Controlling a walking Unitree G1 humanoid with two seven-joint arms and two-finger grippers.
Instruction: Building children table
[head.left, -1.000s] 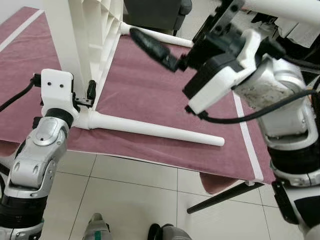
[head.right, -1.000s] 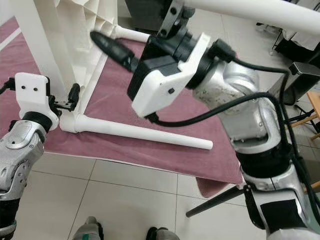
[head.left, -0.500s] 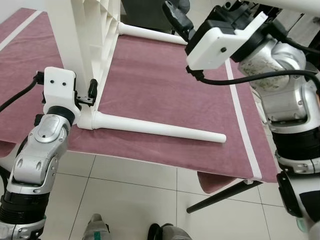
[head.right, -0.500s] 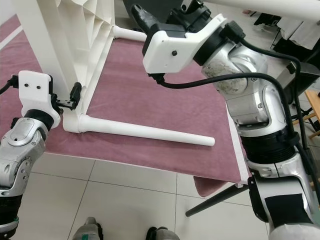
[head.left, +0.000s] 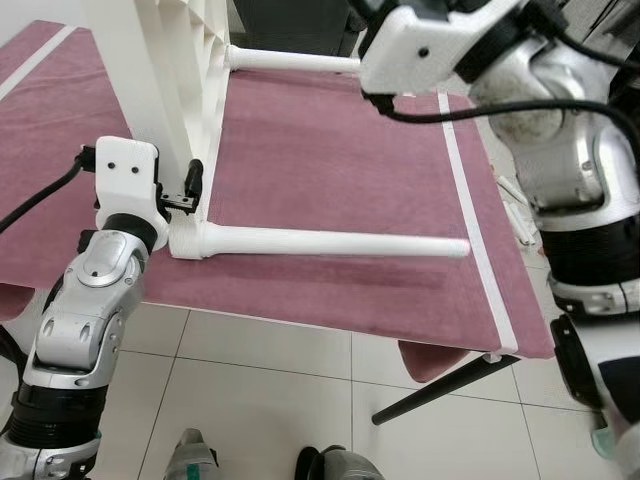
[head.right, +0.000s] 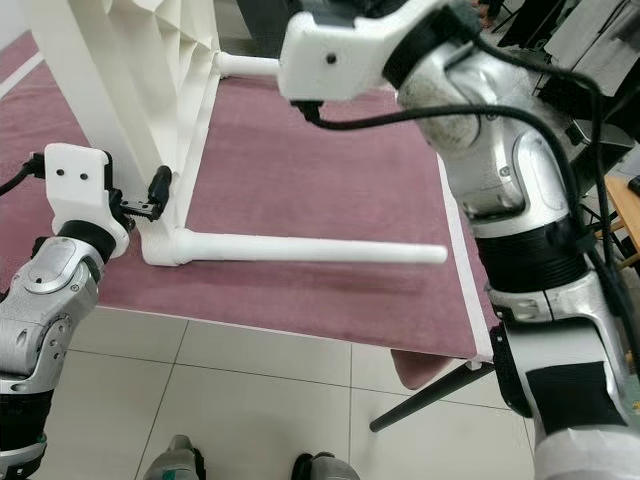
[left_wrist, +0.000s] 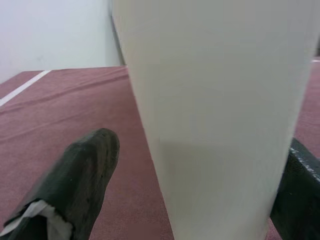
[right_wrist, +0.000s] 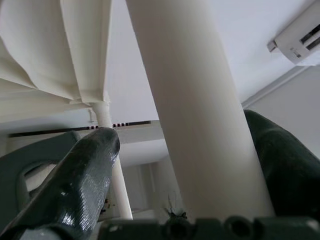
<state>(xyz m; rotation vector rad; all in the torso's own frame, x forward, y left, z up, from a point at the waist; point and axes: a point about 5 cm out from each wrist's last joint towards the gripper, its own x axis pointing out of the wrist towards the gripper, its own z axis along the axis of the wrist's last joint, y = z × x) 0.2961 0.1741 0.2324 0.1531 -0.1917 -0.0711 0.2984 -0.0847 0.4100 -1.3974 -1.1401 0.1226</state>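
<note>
A white children's table stands on its side on a maroon mat (head.left: 330, 150), its ribbed top (head.left: 170, 60) upright at the left. A lower leg (head.left: 330, 242) and a far leg (head.left: 290, 61) stick out sideways over the mat. My left gripper (head.left: 185, 195) sits at the top's lower corner, just above the lower leg's socket. The left wrist view has the white panel (left_wrist: 215, 100) between my two black fingers (left_wrist: 80, 190). My right arm (head.left: 440, 40) reaches up past the frame's top. There my right gripper (right_wrist: 182, 132) is open around another white leg (right_wrist: 190, 100).
The mat has a white stripe (head.left: 470, 200) along its right side and ends at a front edge (head.left: 300, 325) above the tiled floor (head.left: 260, 400). A black slanted strut (head.left: 440, 390) runs under the front right corner. My feet (head.left: 200, 460) stand close below.
My right arm has moved further toward the top of the view. The lower leg now lies more level. My left gripper stays at the table's corner.
</note>
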